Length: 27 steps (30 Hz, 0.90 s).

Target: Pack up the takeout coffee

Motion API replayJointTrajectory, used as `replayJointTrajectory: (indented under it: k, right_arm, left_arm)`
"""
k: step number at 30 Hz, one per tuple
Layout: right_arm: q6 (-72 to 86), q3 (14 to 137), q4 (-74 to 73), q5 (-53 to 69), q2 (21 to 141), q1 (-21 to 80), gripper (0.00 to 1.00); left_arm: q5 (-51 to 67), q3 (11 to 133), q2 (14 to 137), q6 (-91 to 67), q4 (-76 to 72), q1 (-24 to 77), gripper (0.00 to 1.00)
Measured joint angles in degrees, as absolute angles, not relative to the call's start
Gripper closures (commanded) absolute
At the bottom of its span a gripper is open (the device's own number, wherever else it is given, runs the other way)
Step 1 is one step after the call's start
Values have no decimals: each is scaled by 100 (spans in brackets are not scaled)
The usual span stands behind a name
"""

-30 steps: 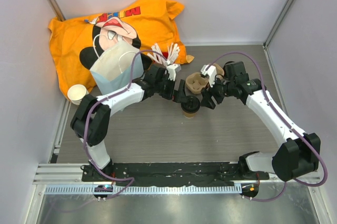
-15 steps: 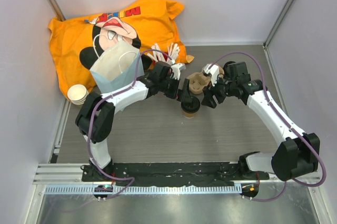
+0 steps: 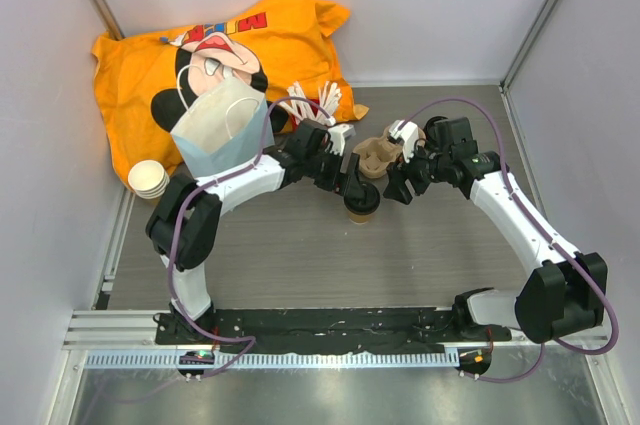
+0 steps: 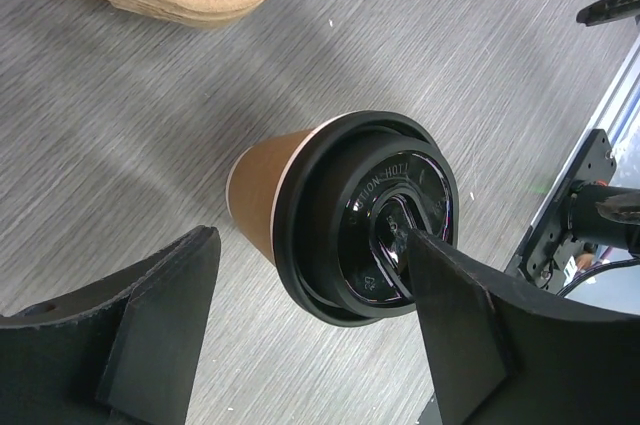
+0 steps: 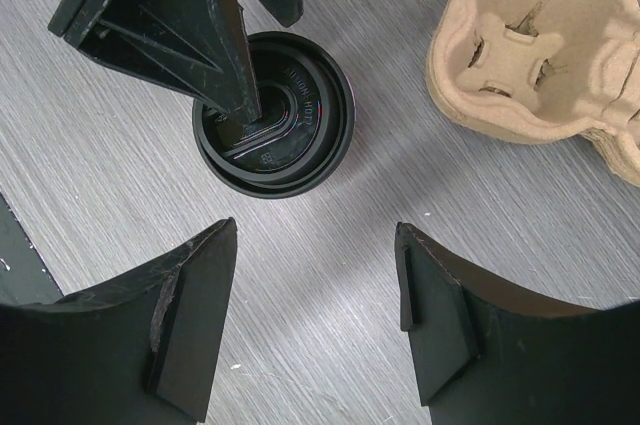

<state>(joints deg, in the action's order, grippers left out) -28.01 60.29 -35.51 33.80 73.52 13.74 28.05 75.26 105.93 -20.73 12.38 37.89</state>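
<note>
The takeout coffee (image 3: 362, 203), a brown paper cup with a black lid, stands upright on the table. In the left wrist view the coffee (image 4: 350, 215) sits between my left gripper's open jaws, and one fingertip (image 4: 455, 305) reaches over the lid. My left gripper (image 3: 350, 183) is just left of and above the cup. My right gripper (image 3: 396, 189) is open and empty, just right of the cup. In the right wrist view the lid (image 5: 300, 115) lies ahead of the open right gripper (image 5: 312, 235), with the left finger (image 5: 230, 45) over it.
A moulded pulp cup carrier (image 3: 378, 157) lies just behind the cup. A paper bag (image 3: 222, 130) stands open at the left, on an orange printed cloth bag (image 3: 200, 55). A stack of lidless cups (image 3: 148, 178) and white sticks (image 3: 315, 103) are nearby.
My left gripper has moved right, up to the coffee, so its jaws now straddle the cup. The right arm has barely moved.
</note>
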Motion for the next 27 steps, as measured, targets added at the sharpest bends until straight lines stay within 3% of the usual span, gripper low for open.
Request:
replayJointTrajectory:
  k: [10,13,15,19,27]
  right_arm:
    - [-2801,6020,-3546,3385,7352,1363,31]
    - [-2801,6020,-3544,3387,7352,1363,31]
    - [-2803,6018,-3542,3387,7352,1363,31]
    - [-2788,6014,-3531,3417,7352,1363,31]
    - [-2547,6010,-3454,3691,7415,1295,31]
  left_arm:
    - [2884,7561,10742,-2093,1219,3787,27]
    - [2987,7618,10812,-2128,1181,3787,34]
    - [3035,7636,10831,-2156,1153,3787,50]
    - [3153,7677,10881,-2215,1059,3787,67]
    - [3374,7682,10980,-2252,834,3785,64]
